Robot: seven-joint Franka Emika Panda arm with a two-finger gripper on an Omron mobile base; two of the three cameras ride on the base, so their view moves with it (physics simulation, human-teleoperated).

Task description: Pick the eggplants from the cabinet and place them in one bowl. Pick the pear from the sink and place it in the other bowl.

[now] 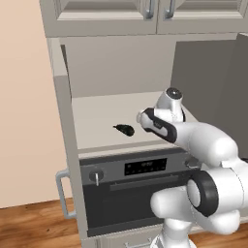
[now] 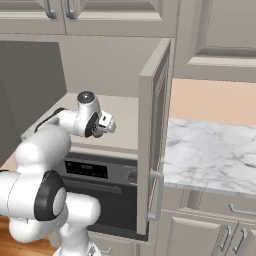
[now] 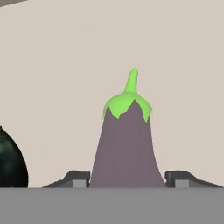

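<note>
A purple eggplant (image 3: 127, 144) with a green cap stands between my fingertips (image 3: 78, 180) in the hand view, stem pointing away, and my gripper (image 3: 127, 180) is shut on its sides. A second, darker eggplant (image 1: 125, 130) lies on the cabinet shelf (image 1: 101, 116); its edge also shows as a dark eggplant (image 3: 11, 162) at the left of the hand view. In the right base view my gripper (image 2: 110, 125) hovers over the shelf, pointing right. The pear, sink and bowls are out of view.
The open cabinet door (image 2: 155, 130) stands out just right of my hand. The left cabinet wall (image 1: 65, 111) bounds the shelf. An oven (image 1: 131, 189) sits below the shelf, and a marble counter (image 2: 215, 155) lies to the right.
</note>
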